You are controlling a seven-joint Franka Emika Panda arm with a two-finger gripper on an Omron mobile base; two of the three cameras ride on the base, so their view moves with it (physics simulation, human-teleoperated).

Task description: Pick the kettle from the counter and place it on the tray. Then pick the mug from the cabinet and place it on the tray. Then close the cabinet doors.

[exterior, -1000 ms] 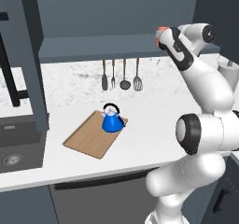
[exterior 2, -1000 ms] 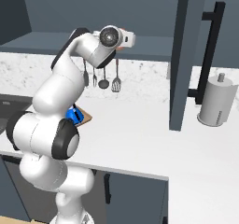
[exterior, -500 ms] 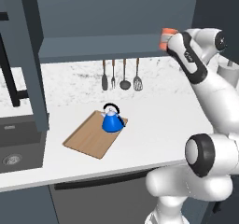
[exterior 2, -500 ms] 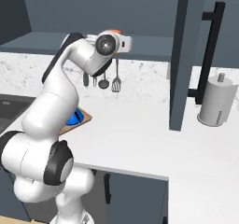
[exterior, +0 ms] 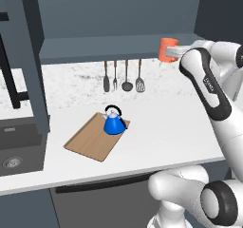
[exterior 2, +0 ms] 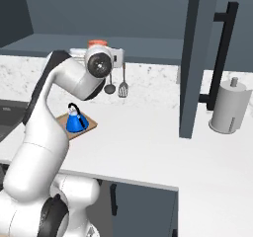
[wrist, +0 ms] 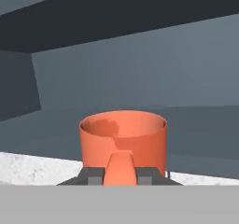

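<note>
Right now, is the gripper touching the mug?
Touching. In the hand view the gripper is shut on the mug's handle, its fingertips pressed against both sides.

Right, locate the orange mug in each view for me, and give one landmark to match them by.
Left base view: the mug is upper right, at the end of the arm, above the counter.
Right base view: the mug peeks out upper left, behind the wrist.
Hand view: the mug is centre, low, held by its handle.
Shared landmark: the hanging utensils in both base views.
</note>
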